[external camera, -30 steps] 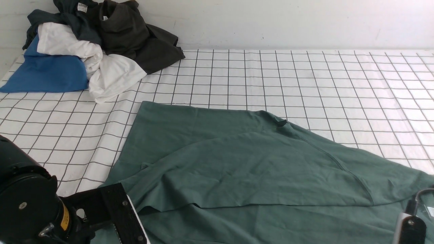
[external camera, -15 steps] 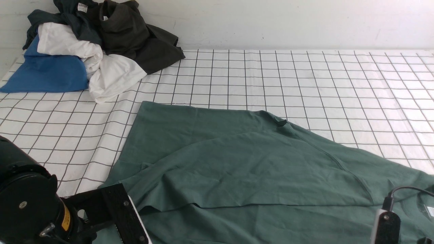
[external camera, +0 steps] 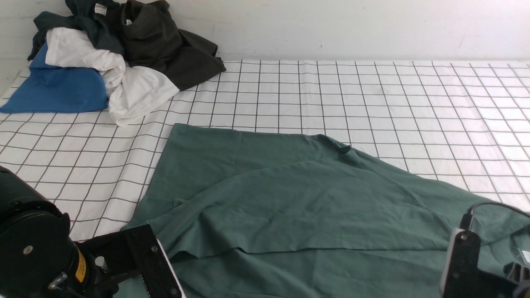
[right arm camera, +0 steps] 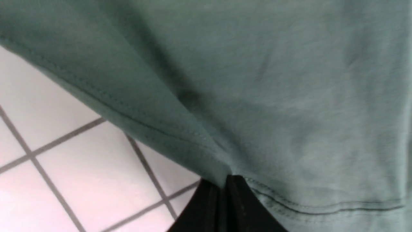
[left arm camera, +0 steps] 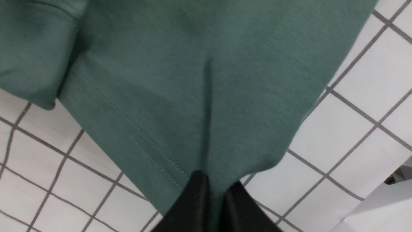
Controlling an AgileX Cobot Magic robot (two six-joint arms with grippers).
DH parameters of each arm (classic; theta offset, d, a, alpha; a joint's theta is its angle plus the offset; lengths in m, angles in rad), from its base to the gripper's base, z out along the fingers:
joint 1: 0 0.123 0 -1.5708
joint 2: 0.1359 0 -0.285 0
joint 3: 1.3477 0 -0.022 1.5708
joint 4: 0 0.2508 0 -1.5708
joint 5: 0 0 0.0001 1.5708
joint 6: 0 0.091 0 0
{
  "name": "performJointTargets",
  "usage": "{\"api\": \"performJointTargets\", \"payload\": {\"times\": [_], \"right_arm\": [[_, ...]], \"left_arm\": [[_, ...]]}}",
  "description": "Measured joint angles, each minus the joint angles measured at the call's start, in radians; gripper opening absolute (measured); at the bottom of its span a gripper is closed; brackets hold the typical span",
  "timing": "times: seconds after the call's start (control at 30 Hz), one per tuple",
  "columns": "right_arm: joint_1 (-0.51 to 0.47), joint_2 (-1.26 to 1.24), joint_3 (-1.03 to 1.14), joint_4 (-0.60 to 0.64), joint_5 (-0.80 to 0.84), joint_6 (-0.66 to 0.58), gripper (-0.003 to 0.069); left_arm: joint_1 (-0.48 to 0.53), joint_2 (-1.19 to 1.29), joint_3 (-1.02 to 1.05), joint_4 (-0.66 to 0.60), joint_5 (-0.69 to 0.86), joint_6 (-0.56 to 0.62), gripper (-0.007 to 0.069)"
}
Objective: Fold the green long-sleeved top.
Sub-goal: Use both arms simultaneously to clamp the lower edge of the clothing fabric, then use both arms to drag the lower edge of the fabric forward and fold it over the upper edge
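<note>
The green long-sleeved top (external camera: 298, 207) lies spread over the near half of the checked table, with a sleeve folded across its body. In the left wrist view my left gripper (left arm camera: 215, 190) is shut on the top's (left arm camera: 193, 90) stitched hem, fabric pinched between the black fingers. My right gripper (right arm camera: 222, 184) is shut on a seamed edge of the top (right arm camera: 257, 96) in the right wrist view. In the front view only the left arm's body (external camera: 37, 256) and the right wrist (external camera: 468, 265) show, at the near left and near right corners; both sets of fingertips are below the frame.
A pile of clothes sits at the far left: a blue one (external camera: 54, 89), a white one (external camera: 124, 87), a dark olive-black one (external camera: 165, 45) and a dark teal one (external camera: 89, 20). A white wall (external camera: 331, 25) bounds the table's far edge. Checked cloth (external camera: 414, 99) covers the table.
The right wrist has slid left and further into the front view, and its gripper has closed on the top's edge. The left arm has not moved.
</note>
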Motion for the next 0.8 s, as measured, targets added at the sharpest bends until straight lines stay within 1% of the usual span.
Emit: {"api": "performJointTargets", "payload": {"times": [0.13,0.17,0.23,0.3,0.37,0.47,0.53,0.57,0.63,0.8], "right_arm": [[0.000,0.002,-0.148,-0.048,0.151,0.004,0.0009],[0.000,0.002,-0.155,-0.048,0.151,0.004,0.0009],[-0.017,0.012,-0.241,-0.078,0.186,0.005,0.0009],[-0.056,0.035,-0.315,-0.092,0.193,0.005,0.0009],[-0.105,0.070,-0.381,-0.093,0.197,0.002,0.0009],[-0.165,0.131,-0.465,-0.077,0.204,-0.006,0.0009],[-0.198,0.189,-0.532,-0.045,0.205,-0.013,0.0009],[-0.203,0.195,-0.539,-0.045,0.206,-0.013,0.0009],[-0.224,0.266,-0.638,-0.007,0.211,-0.026,0.0009],[-0.232,0.408,-0.807,0.011,0.229,-0.042,0.0008]], "left_arm": [[0.000,0.000,-0.033,0.052,0.030,-0.046,0.0013],[0.000,0.000,-0.037,0.057,0.030,-0.049,0.0013],[0.002,0.004,-0.098,0.124,0.033,-0.086,0.0015],[0.018,0.023,-0.173,0.177,0.033,-0.103,0.0017],[0.052,0.061,-0.255,0.197,0.033,-0.104,0.0020],[0.114,0.130,-0.368,0.199,0.034,-0.092,0.0024],[0.159,0.193,-0.455,0.197,0.034,-0.066,0.0024],[0.163,0.206,-0.464,0.197,0.034,-0.064,0.0024],[0.216,0.296,-0.587,0.188,0.034,-0.040,0.0024],[0.283,0.464,-0.791,0.156,0.033,0.012,0.0024]]}}
